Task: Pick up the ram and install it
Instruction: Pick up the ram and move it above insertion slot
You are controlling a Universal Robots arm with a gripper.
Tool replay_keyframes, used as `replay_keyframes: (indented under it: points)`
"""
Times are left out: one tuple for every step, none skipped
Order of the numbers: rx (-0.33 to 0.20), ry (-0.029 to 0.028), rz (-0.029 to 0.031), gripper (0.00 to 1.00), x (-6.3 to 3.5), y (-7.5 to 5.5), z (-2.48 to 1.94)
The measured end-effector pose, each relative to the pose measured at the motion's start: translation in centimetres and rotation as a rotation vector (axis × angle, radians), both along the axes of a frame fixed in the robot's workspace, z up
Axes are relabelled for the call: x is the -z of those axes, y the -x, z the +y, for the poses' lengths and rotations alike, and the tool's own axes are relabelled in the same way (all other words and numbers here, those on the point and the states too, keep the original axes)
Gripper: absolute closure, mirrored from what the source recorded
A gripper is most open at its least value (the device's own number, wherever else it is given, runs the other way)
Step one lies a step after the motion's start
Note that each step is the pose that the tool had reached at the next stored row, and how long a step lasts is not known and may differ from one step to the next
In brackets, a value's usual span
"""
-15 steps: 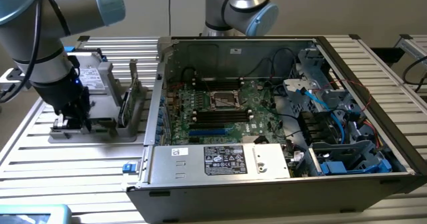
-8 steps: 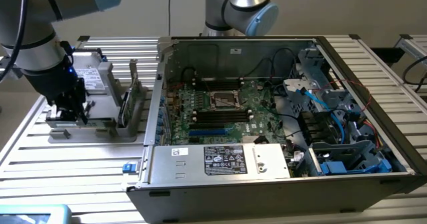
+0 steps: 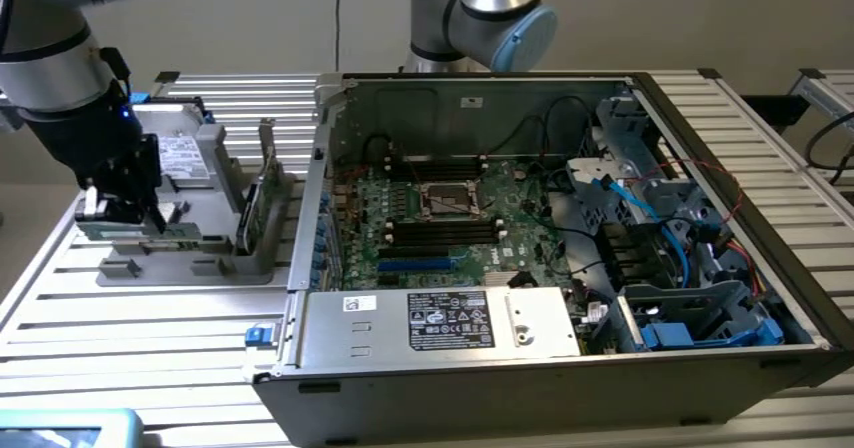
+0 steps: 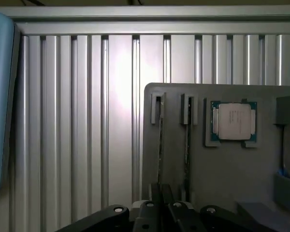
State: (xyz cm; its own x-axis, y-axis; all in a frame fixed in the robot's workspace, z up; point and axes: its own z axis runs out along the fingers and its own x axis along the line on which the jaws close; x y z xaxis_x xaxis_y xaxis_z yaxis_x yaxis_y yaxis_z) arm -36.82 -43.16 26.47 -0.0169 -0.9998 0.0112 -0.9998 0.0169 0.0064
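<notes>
Seeing the hand (image 4: 162, 193) closed narrow on the ram (image 4: 160, 145), we note the stick is held on edge above the grey holder, left of the computer case (image 3: 534, 218).

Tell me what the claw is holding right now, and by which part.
The claw looks closed on a ram stick held above the grey holder, pinching its flat sides; where along it is hidden.

Robotics lab bench, slatted aluminium table (image 3: 134, 318), open computer case (image 3: 534, 393), grey parts fixture (image 3: 187, 266), robot arm (image 3: 60, 78)
</notes>
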Motion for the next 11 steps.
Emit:
replay_keyframes:
  points:
    - [0.000, 0.0000, -0.0001, 0.87, -0.45, 0.0, 0.00]
    - [0.000, 0.0001, 0.0001, 0.87, -0.90, -0.1, -0.02]
    - [-0.001, -0.0002, 0.0000, 0.87, -1.35, -0.2, -0.10]
    - [-0.001, -0.0013, 0.0000, 0.87, -1.80, -0.4, -0.24]
    - [-0.002, -0.0026, 0.0000, 0.87, -2.29, -0.6, -0.40]
    - [-0.002, -0.0039, -0.0001, 0.87, -2.74, -0.7, -0.54]
    - [-0.003, -0.0051, 0.0001, 0.87, -3.19, -0.9, -0.67]
    - [-0.003, -0.0069, -0.0001, 0.87, -3.63, -1.1, -0.79]
    - [-0.004, -0.0087, 0.0000, 0.87, -4.08, -1.3, -0.91]
    - [-0.004, -0.0106, -0.0001, 0.87, -4.52, -1.5, -1.02]
    - [-0.005, -0.0140, 0.0001, 0.87, -5.45, -2.0, -1.17]
